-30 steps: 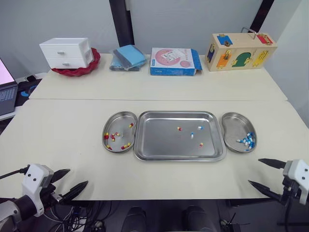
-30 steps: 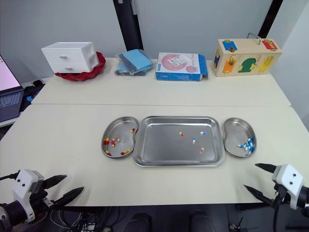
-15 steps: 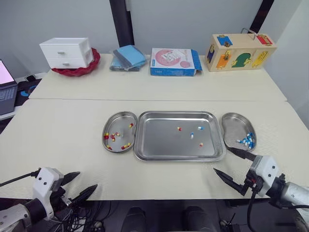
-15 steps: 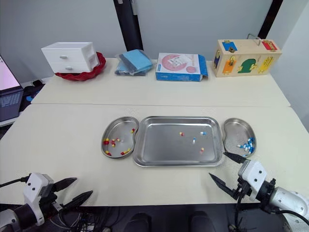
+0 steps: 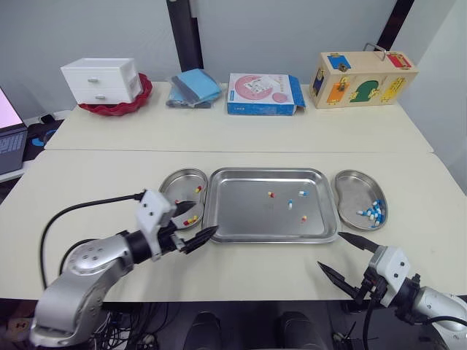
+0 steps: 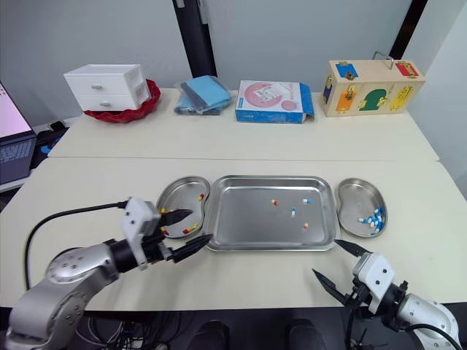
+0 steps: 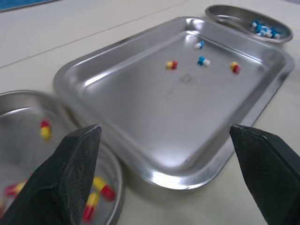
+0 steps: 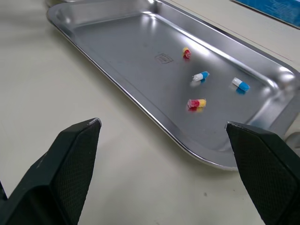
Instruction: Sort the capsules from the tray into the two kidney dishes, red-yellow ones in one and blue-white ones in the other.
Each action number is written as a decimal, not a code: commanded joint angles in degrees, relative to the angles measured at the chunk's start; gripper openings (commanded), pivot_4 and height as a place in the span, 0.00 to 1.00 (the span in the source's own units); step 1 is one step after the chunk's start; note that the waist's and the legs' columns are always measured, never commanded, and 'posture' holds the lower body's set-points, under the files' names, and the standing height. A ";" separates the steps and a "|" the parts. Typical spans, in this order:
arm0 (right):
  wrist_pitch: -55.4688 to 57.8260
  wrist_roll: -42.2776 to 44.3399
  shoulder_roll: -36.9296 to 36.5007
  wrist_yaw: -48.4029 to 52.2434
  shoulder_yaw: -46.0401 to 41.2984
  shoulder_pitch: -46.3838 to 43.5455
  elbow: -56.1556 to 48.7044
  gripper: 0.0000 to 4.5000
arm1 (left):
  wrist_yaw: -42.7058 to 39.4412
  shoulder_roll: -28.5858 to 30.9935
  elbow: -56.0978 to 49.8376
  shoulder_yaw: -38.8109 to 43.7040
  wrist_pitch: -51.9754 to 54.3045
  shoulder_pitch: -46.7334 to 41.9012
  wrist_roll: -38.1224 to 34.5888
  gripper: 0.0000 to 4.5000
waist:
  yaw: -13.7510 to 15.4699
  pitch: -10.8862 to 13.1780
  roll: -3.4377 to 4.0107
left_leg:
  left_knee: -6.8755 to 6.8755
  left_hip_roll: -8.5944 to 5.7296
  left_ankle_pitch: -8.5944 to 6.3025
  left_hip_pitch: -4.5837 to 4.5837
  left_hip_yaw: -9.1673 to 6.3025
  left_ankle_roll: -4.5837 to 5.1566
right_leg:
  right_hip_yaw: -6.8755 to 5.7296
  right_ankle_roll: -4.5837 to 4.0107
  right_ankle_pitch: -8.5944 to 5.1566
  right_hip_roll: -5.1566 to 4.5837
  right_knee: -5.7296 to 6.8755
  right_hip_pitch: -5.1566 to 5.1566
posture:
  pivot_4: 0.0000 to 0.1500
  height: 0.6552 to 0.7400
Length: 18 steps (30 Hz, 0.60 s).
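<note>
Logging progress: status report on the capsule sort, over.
Both open: left gripper by red-yellow dish, right gripper short of tray. Four capsules in tray. Nothing blocking.

Looks like a robotics lab or test room to me. Two plain cream worktops (image 5: 95, 182) sit pushed together against a bare grey wall (image 5: 292, 29), with a laptop (image 5: 11, 142) at the edge. The props look staged: steel tray (image 5: 270, 238), two kidney dishes (image 5: 350, 186), a wooden latch puzzle box (image 5: 363, 69) and a little white drawer unit (image 5: 101, 79).
</note>
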 commanded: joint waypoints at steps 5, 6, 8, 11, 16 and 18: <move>0.30 -0.85 2.73 -4.10 2.80 -0.74 -2.90 1.00 | 8.54 -12.22 9.00 -14.30 -0.46 -14.36 7.52 0.87 | 0.15 0.00 -0.01 | 0.04 -0.04 0.00 0.12 0.04 0.00 | 0.55 0.01 0.00 0.30 -0.04 0.18 | 1.00 0.62; 0.52 -1.01 2.86 -4.48 3.23 -0.91 -3.17 1.00 | 9.30 -13.89 10.91 -15.77 -0.75 -15.99 8.59 0.81 | 0.15 0.01 -0.02 | 0.04 -0.04 0.00 0.12 0.05 0.00 | 0.56 0.01 0.00 0.31 -0.04 0.18 | 1.00 0.62; 0.95 -1.29 3.07 -5.27 4.00 -1.15 -3.68 1.00 | 10.87 -16.79 14.96 -17.89 -1.65 -18.89 10.94 0.81 | 0.16 0.01 -0.02 | 0.03 -0.04 0.00 0.13 0.04 0.00 | 0.59 0.01 0.00 0.34 -0.05 0.18 | 1.00 0.62; 1.95 -1.60 3.12 -6.42 4.81 -1.52 -4.68 1.00 | 12.96 -20.81 21.06 -19.95 -3.16 -22.84 13.91 0.81 | 0.10 0.01 -0.01 | 0.03 -0.03 0.00 0.13 0.04 0.00 | 0.61 0.01 0.00 0.36 -0.05 0.18 | 1.00 0.62; 4.14 -1.98 3.23 -8.48 5.98 -1.80 -6.97 1.00 | 16.14 -25.30 30.44 -21.04 -2.97 -27.83 17.76 0.81 | 0.15 0.01 -0.02 | 0.04 -0.04 0.00 0.13 0.04 0.00 | 0.61 0.01 -0.01 0.37 -0.05 0.18 | 1.00 0.62; 5.01 -1.93 3.21 -9.10 6.14 -1.71 -7.86 1.00 | 15.89 -26.16 33.85 -21.34 -3.93 -29.61 18.74 0.81 | 0.14 0.01 -0.02 | 0.03 -0.04 0.00 0.12 0.04 0.00 | 0.61 0.02 -0.01 0.37 -0.05 0.18 | 1.00 0.62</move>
